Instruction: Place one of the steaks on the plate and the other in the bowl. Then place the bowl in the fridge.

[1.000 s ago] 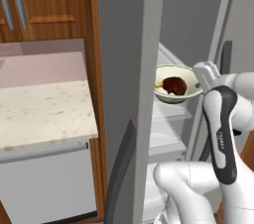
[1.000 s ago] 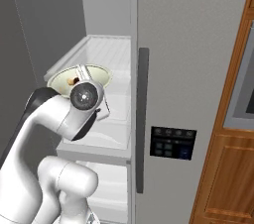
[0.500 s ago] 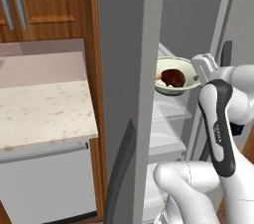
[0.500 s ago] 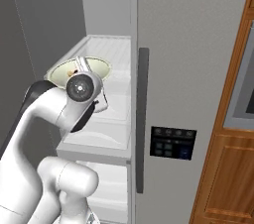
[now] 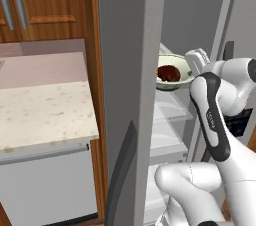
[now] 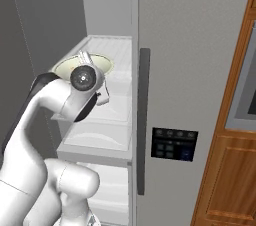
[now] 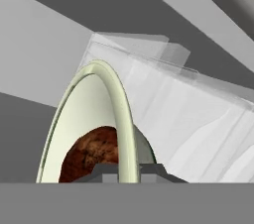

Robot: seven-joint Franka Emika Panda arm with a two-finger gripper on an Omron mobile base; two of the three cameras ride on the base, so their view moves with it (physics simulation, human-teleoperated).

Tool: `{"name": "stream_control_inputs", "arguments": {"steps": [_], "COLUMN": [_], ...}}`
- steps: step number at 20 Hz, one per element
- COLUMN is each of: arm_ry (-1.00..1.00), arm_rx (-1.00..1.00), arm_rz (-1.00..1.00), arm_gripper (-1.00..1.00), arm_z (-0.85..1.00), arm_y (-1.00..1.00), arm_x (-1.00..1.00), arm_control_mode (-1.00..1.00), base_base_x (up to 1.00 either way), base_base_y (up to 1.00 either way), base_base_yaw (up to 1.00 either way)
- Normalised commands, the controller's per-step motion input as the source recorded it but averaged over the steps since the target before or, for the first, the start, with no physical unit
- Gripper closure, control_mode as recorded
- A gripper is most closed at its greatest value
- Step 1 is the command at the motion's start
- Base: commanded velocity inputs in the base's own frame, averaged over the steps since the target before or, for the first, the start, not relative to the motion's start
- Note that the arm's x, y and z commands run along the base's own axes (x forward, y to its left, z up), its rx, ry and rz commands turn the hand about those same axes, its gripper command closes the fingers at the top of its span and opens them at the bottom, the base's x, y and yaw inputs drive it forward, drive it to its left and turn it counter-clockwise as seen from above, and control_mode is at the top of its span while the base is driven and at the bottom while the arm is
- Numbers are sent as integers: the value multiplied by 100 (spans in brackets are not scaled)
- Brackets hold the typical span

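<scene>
Worktop sits far left in the left base view, speckled and pale, then the open grey door of the fridge, and right of its edge the bowl hangs inside the fridge compartment above a white shelf, with the dark brown steak lying in it. I judge the bowl stiff, light and smooth-walled, so it could slip or tip; its rim is the only sensible hold, and that is where I have it. In the hand view the gripper has its jaws clenched on the near rim, one finger inside the wall and one outside. Being round, the bowl has no long axis. From the base cameras its mouth faces up, roughly level, and the steak sits low in the hollow, off the rim. I cannot tell whether the base touches the shelf. Further right, in the right base view, the closed fridge door carries a dark handle and a black control panel.
</scene>
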Motion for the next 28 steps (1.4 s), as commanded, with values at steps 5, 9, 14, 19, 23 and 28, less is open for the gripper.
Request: {"name": "stream_control_inputs", "arguments": {"steps": [5, 9, 14, 19, 23, 28], "arm_ry": [0, 0, 0, -9, -19, -16], "arm_rx": [0, 0, 0, 0, 0, 0], "arm_rz": [-4, -5, -5, -6, -8, -11], "arm_gripper": [100, 100, 100, 100, 100, 100], "arm_z": [0, 0, 0, 0, 0, -1], "arm_y": [28, 20, 11, 2, 0, 2], "arm_x": [45, 53, 57, 22, 0, 6], "arm_control_mode": [-100, -100, -100, -100, -100, -100], "base_base_x": [0, 0, 0, 0, 0, 0], "base_base_y": [0, 0, 0, 0, 0, 0], "base_base_yaw": [0, 0, 0, 0, 0, 0]}}
